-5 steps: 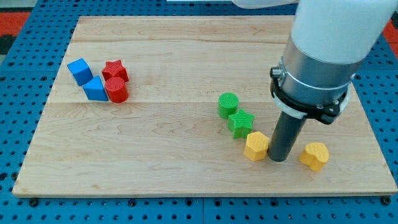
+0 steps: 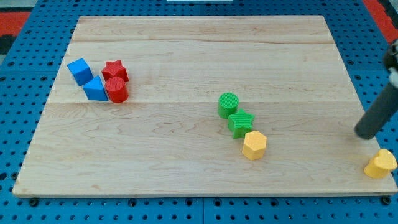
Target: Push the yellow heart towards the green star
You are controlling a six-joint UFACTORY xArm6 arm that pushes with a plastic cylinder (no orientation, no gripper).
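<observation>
The yellow heart [image 2: 381, 164] lies at the board's lower right corner, near the edge. The green star [image 2: 240, 122] sits mid-board, right of centre, with a green cylinder [image 2: 228, 104] touching it above and a yellow hexagon [image 2: 254, 145] touching it below. My tip [image 2: 364, 134] is at the view's right edge, just above and left of the yellow heart, a small gap apart, and far to the right of the green star.
At upper left a blue cube [image 2: 79, 70], a blue block [image 2: 96, 89], a red star [image 2: 115, 70] and a red cylinder [image 2: 116, 90] sit clustered. The wooden board [image 2: 186, 56] lies on a blue pegboard.
The arm swung from beside the yellow hexagon out to the right edge. The yellow heart moved right and slightly down, to the board's lower right corner. The other blocks stayed put.
</observation>
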